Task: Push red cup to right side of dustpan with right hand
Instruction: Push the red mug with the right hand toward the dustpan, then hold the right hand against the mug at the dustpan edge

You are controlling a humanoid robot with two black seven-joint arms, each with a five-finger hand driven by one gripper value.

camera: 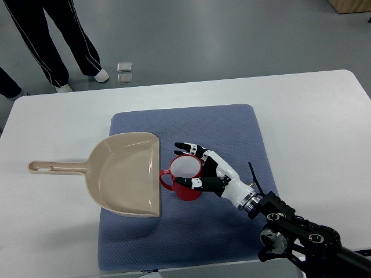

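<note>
The red cup (pixel 186 177) stands upright on a blue mat (pixel 232 127), just right of the dustpan (pixel 124 174) mouth, handle toward it. The right hand (pixel 207 169) reaches in from lower right, fingers loosely curled around the cup's right side, touching without a firm grip.

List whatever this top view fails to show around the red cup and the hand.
- Right hand: its palm and the contact with the red ceramic cup are hidden behind its own fingers and the cup's wall.
- Cup's outer right side: covered by the hand.
- Beige plastic dustpan: its underside on the blue textured mat cannot be seen from above.
- Left arm: outside the frame.
- Person behind the white table: cut off above the legs by the top edge.
</note>
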